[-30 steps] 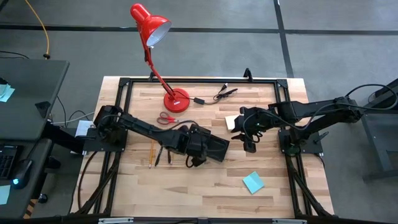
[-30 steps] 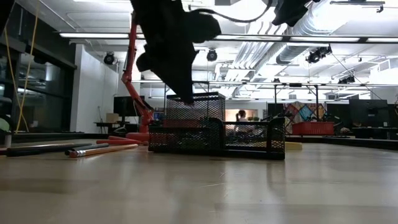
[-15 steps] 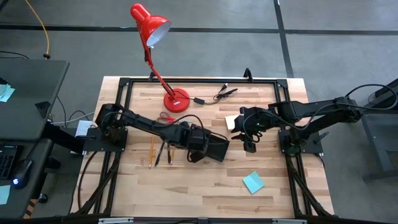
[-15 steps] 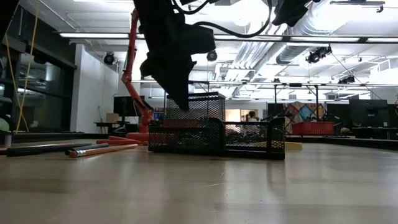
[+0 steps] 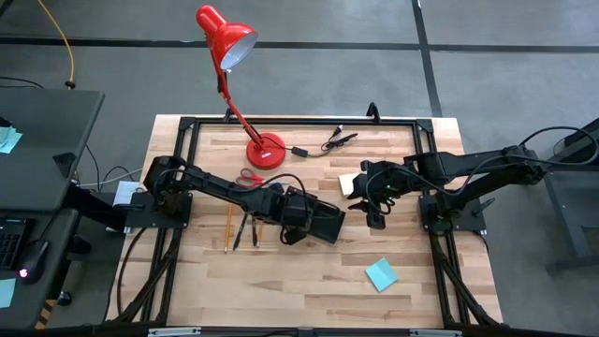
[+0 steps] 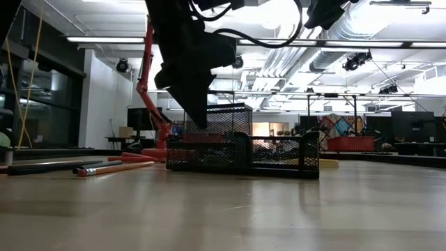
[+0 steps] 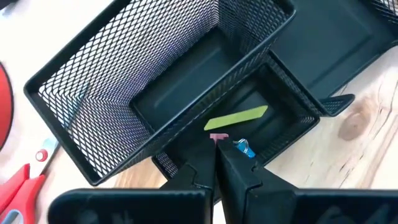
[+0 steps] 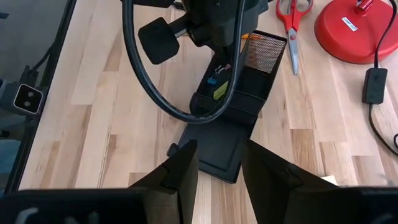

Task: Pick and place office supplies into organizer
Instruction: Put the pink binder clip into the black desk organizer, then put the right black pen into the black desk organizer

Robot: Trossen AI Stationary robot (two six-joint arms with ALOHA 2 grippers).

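The organizer [image 5: 326, 225] is a black mesh tray with a taller cup [image 7: 143, 81] and low compartments [image 7: 249, 124]. It stands mid-table. My left gripper [image 7: 217, 154] is shut and points steeply down over a low compartment that holds a green slip [image 7: 237, 118], a blue clip [image 7: 244, 148] and a small pink piece [image 7: 217, 137]. My right gripper [image 8: 219, 167] hangs open and high to the organizer's right, with nothing between its fingers. Red-handled scissors [image 5: 248, 176], two pencils [image 5: 227, 229] and two dark pens [image 5: 247, 232] lie flat to the organizer's left. A pale yellow pad [image 5: 347, 183] and a teal pad [image 5: 381, 274] lie to its right.
A red desk lamp [image 5: 265, 150] stands at the far side, its base behind the scissors. A black cable with clips [image 5: 323, 145] lies beside the lamp. The black table frame [image 5: 299, 122] runs around the wooden top. Bare wood lies along the near edge.
My left gripper has rolled a little at the wrist above the organizer. Its tip has swung slightly toward the table's left and a touch lower, and its fingers have stayed shut. The things on the table lie where they were.
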